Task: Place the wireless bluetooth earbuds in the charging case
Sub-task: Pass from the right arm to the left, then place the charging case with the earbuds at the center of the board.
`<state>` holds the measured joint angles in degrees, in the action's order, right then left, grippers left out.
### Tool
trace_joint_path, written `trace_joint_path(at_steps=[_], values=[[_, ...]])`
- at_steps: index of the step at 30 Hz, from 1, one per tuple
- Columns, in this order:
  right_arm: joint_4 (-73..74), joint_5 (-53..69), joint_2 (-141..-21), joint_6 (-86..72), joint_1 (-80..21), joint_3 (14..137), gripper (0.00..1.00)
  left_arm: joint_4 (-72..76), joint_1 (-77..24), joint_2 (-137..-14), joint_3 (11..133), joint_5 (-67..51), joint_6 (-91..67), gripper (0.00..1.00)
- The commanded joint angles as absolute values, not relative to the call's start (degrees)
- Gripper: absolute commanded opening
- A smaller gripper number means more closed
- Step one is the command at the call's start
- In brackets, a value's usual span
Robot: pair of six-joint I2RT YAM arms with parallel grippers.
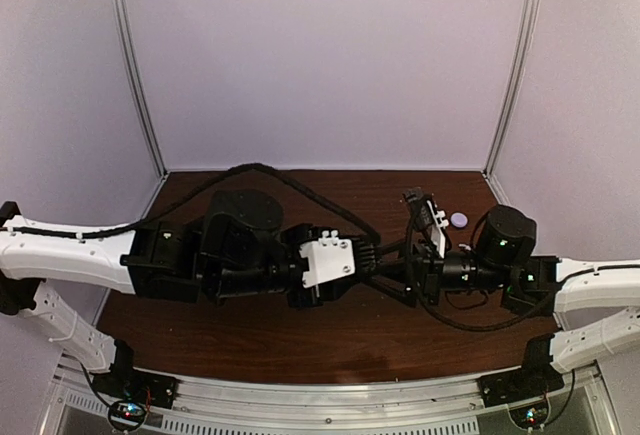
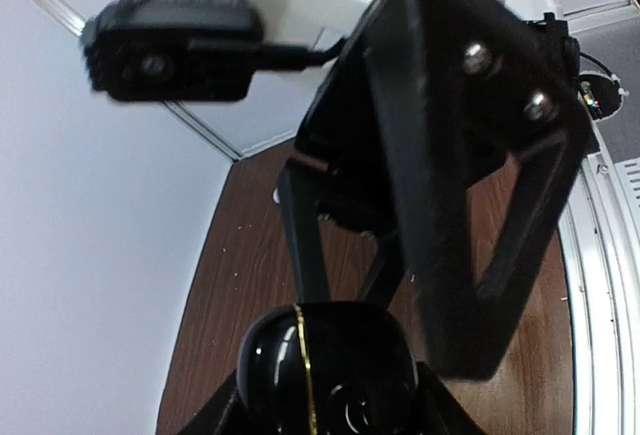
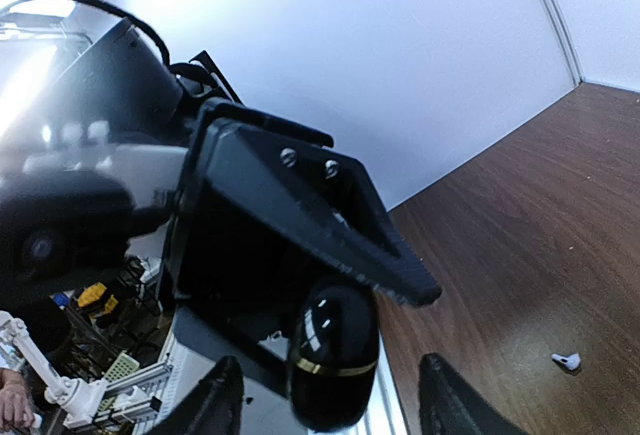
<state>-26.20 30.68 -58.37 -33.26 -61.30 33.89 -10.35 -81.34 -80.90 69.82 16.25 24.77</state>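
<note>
My left gripper (image 2: 330,413) clamps the black charging case (image 2: 320,365); my right gripper (image 3: 335,397) hangs released around it, a white earbud (image 3: 567,361) lying lower right.

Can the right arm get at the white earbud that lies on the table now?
Probably yes: the white earbud lies on the table, and the right tool stands open, gripping nothing.

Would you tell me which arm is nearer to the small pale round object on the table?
Right. The right arm lies just beside the pale round object, on its right; the left arm reaches in from the left and stops short of it.
</note>
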Motion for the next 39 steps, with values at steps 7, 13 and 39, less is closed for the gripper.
trace_joint_path(at_steps=[7,13,39], values=[[-13.68,20.85,-47.65,-22.56,-54.99,37.67,0.82,0.49,-61.25,-77.73,63.49,-2.3,1.11,0.27],[-9.53,17.91,-45.31,-21.65,-50.03,37.49,0.96,3.12,-51.18,-82.75,64.11,-4.82,-8.99,0.28],[2.09,1.35,-42.93,-23.45,-26.7,32.47,1.0,-7.95,-27.07,-122.22,84.89,-3.84,-22.06,0.37]])
